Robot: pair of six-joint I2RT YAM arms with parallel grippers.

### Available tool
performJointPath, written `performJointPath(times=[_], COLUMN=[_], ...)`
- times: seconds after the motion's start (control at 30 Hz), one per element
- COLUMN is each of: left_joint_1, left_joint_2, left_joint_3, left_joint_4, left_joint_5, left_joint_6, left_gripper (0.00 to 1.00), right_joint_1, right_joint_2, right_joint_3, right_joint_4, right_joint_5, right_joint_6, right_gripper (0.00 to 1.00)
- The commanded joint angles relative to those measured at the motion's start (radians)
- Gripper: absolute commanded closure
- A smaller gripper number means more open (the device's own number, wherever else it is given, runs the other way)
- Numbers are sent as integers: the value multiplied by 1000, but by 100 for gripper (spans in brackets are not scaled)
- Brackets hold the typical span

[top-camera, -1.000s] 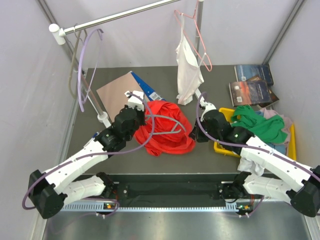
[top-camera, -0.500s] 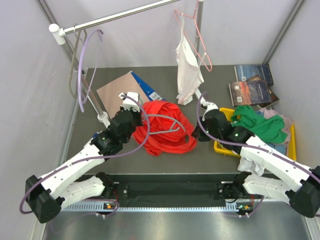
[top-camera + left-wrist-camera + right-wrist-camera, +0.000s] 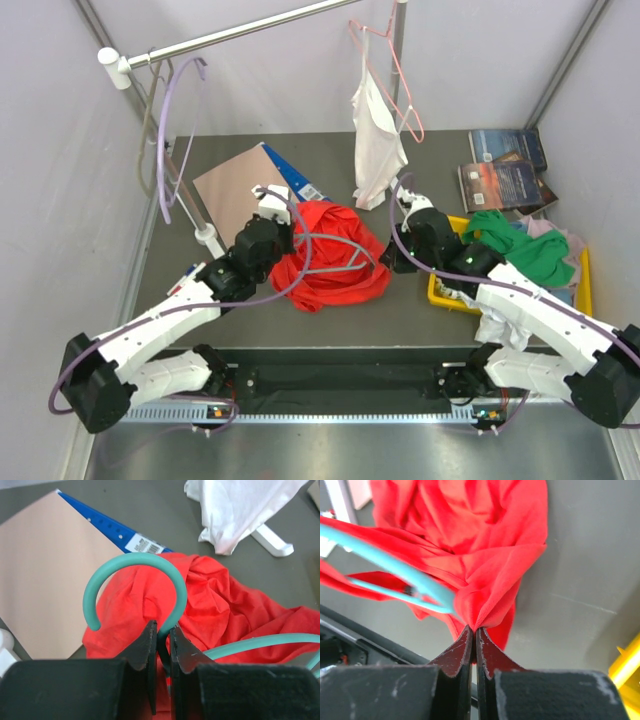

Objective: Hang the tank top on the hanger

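Table (image 3: 430, 170) carries the tank top (image 3: 330, 280), bunched in a red heap at its middle between my arms. The hanger (image 3: 131, 557) lies across that heap. My left gripper (image 3: 161, 630) is clamped on the hanger just below its hook. My right gripper (image 3: 473, 630) pinches a fold of the tank top.

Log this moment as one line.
left jaws: shut on hanger neck | right jaws: shut on tank top fold | tank top: bunched on table | task: unfinished
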Motion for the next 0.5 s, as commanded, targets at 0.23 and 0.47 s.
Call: performJointPath(times=[0.23, 0.47], left_joint_1=[-13, -29], left_joint_2=[75, 126], left_joint_3=[33, 77], left_joint_4=[146, 192], left_joint_5=[50, 67], left_joint_6=[-40, -65], left_gripper=[100, 100], right_joint_1=[35, 135], right_joint_2=[47, 128], right_joint_3=[149, 216], right_joint_4=[88, 157], right_joint_5=[-29, -33], right_joint_6=[-14, 18], right_gripper=[100, 100])
